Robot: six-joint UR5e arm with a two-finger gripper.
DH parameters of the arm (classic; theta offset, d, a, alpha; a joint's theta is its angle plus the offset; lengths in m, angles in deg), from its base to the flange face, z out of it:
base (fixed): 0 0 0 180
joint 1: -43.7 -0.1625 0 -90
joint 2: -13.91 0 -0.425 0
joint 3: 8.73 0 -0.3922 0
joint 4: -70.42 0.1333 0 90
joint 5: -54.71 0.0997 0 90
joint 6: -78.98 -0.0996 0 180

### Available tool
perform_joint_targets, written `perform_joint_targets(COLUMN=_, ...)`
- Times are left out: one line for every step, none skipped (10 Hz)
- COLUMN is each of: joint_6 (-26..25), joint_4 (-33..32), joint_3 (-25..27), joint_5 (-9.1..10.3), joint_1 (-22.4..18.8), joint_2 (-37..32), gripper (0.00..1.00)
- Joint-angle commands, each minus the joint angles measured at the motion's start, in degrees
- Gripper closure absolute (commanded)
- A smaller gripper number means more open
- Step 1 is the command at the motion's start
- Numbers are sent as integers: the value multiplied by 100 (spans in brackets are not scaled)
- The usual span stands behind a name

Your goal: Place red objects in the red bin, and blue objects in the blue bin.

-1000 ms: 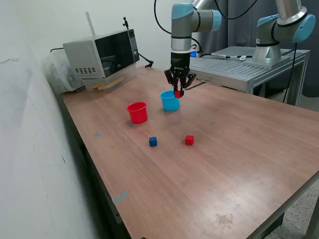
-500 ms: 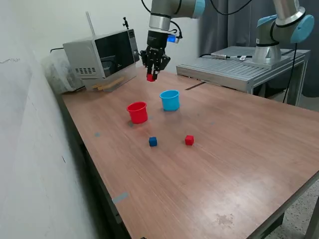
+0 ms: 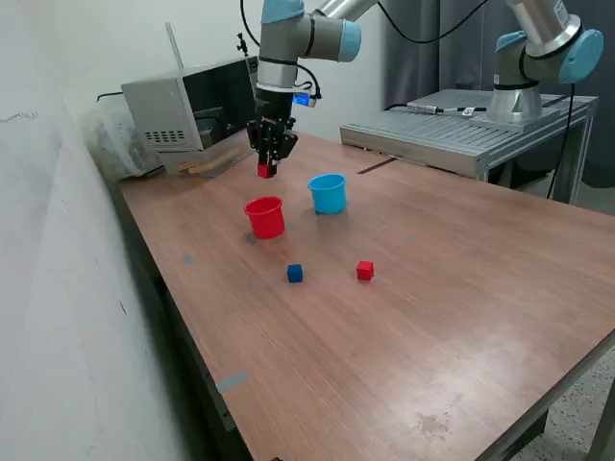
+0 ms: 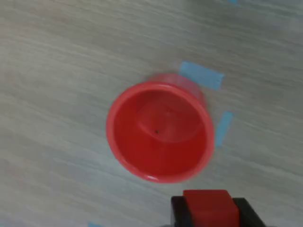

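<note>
Gripper (image 3: 264, 169) downward, clamped, raised

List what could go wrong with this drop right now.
In the wrist view the held red cube sits off the red bin's rim, not over the opening, so releasing now could bounce it off the rim or miss. The gripper also hangs well above the bin, so a dropped cube may bounce back out.

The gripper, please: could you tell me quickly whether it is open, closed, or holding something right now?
Gripper: closed on a red cube, held in the air above the red bin.
</note>
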Motion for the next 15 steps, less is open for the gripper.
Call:
perform_joint_targets(joint_6=16, joint_4=21, joint_3=-326, joint_5=-30, joint_1=193, joint_2=473, gripper=100)
perform_joint_targets(joint_6=16, joint_4=21, joint_3=-326, joint_5=-30, joint_1=254, joint_2=543, gripper=100)
perform_joint_targets(joint_6=16, joint_4=12, joint_3=-318, joint_5=-30, joint_1=325, joint_2=596, gripper=100)
perform_joint_targets(joint_6=16, joint_4=21, joint_3=-317, joint_5=-30, joint_1=352, joint_2=623, gripper=100)
perform_joint_targets(joint_6=16, joint_4=21, joint_3=-317, joint_5=-39, joint_1=378, joint_2=632, gripper=100)
perform_joint_targets(joint_6=25, joint_4=21, joint_3=-274, joint_5=-39, joint_1=369, joint_2=623, gripper=0)
perform_joint_targets(joint_6=25, joint_4=21, joint_3=-247, joint_5=-39, joint_1=369, joint_2=623, gripper=0)
perform_joint_targets(joint_6=34, joint_4=30, joint_3=-212, joint_5=-47, joint_1=361, joint_2=588, gripper=0)
perform_joint_targets(joint_6=34, joint_4=21, joint_3=-116, joint_5=-91, joint_1=343, joint_2=544, gripper=0)
perform_joint_targets(joint_6=16, joint_4=21, joint_3=-72, joint_5=-144, joint_1=317, joint_2=509, gripper=0)
perform_joint_targets(joint_6=7, joint_4=12, joint_3=-37, joint_5=-144, joint_1=282, joint_2=491, gripper=0)
perform_joint_targets(joint_6=7, joint_4=21, joint_3=-1, joint_5=-144, joint_1=221, joint_2=465, gripper=0)
perform_joint_targets(joint_6=-19, joint_4=21, joint_3=42, joint_5=-144, joint_1=159, joint_2=412, gripper=0)
perform_joint_targets(joint_6=-28, joint_4=12, joint_3=156, joint_5=-144, joint_1=-16, joint_2=342, gripper=0)
perform_joint_targets(joint_6=-36, joint_4=12, joint_3=262, joint_5=-144, joint_1=-252, joint_2=255, gripper=0)
